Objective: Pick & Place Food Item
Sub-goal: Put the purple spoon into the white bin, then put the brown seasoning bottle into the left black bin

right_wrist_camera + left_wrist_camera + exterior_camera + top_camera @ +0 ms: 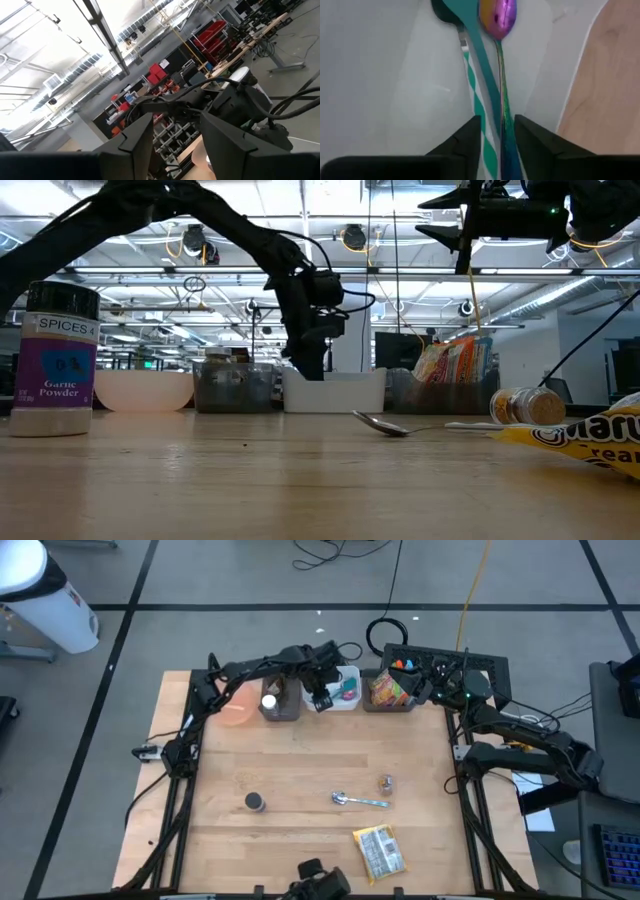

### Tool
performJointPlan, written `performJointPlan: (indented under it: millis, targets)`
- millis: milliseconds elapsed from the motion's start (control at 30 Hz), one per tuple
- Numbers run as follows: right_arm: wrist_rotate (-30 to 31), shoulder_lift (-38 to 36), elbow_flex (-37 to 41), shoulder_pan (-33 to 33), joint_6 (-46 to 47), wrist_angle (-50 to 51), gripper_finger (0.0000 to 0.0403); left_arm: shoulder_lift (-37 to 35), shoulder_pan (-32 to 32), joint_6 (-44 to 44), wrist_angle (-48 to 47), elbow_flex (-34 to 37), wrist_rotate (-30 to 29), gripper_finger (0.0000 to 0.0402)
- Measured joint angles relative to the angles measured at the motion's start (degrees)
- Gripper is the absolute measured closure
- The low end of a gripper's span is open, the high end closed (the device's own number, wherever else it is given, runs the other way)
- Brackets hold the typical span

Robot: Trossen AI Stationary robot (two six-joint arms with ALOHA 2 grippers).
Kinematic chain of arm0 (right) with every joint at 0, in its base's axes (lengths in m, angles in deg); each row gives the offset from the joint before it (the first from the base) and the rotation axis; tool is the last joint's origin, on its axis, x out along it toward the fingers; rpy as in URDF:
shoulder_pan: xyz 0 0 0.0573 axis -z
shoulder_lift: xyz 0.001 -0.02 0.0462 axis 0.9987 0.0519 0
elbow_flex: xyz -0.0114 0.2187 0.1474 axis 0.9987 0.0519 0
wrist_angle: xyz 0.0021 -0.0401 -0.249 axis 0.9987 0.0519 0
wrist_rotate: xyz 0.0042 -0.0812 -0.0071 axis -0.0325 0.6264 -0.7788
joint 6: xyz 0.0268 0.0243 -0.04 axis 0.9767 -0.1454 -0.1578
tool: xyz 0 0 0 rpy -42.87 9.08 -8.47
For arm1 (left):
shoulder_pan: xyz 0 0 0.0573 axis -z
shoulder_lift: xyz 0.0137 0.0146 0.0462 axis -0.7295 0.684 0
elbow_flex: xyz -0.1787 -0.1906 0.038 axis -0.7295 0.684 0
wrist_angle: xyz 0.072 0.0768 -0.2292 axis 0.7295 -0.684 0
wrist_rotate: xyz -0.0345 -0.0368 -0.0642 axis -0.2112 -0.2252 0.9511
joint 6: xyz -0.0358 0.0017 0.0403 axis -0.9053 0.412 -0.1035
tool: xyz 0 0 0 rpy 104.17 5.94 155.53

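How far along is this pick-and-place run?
Looks done: teal and iridescent utensils lie in the white bin. In hand: left end effector sits over them, fingers slightly apart. Left: spoon, small jar, spice jar and snack packet remain on the table.

Both robot arms are built of dark, near-black links joined by rounded joint housings, with thin black cables looping along them. The left gripper point(497, 137) ends in two matte black, angular fingers point(467, 137) with flat, bevelled faces. The right gripper point(175, 137) carries the same wedge-shaped black fingers point(135, 140). A small green light glows on the right arm's upper housing point(467, 695)
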Motion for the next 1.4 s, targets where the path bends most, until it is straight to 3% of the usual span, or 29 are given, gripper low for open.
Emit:
performJointPlan:
  millis: [133, 333, 433, 533, 767, 933, 1033, 1133, 1267, 1400]
  targets:
    - [0.0, 0.0, 0.0, 0.0, 0.0, 0.0, 0.0248, 0.0, 0.0, 2.1, -3.8, -6.6, -3.9, 0.0247]
    - [0.0, 0.0, 0.0, 0.0, -0.2, 0.0, 0.0248, -0.1, 0.1, 3.7, -10.0, -25.5, -9.0, 0.0228]
    - [0.0, 0.0, 0.0, 0.0, 0.2, 0.0, 0.0248, -7.3, 0.3, -0.9, -1.5, -21.0, -8.9, 0.0227]
    - [0.0, 0.0, 0.0, 0.0, 0.4, 0.2, 0.0248, -14.1, 0.6, -3.5, 0.7, -20.5, -7.3, 0.0227]
    - [-0.1, 0.1, 0.0, 0.0, 0.3, 0.5, 0.0248, -26.8, 1.0, -8.8, -0.7, -20.5, -6.9, 0.0226]
    - [-0.1, 0.1, 0.0, 0.0, 0.3, 0.5, 0.0248, -33.9, 2.2, -13.6, -8.4, -19.3, -7.2, 0.0227]
    - [-0.1, 0.1, 0.0, 0.0, 0.3, 0.6, 0.0248, -38.8, 3.6, -17.0, -10.2, -14.0, -8.6, 0.0227]
    - [-0.2, 0.1, 0.0, 0.0, 0.4, 1.4, 0.0248, -45.1, 6.2, -21.2, -6.9, -4.4, -12.1, 0.0227]
    - [-0.4, 0.1, 0.0, 0.0, 0.4, 3.8, 0.0248, -53.7, 10.9, -28.1, 6.5, 14.3, -17.0, 0.0227]
    - [-1.6, 0.1, 0.0, 0.0, 0.4, 6.2, 0.0248, -61.3, 16.0, -35.0, 24.6, 33.6, -18.2, 0.0227]
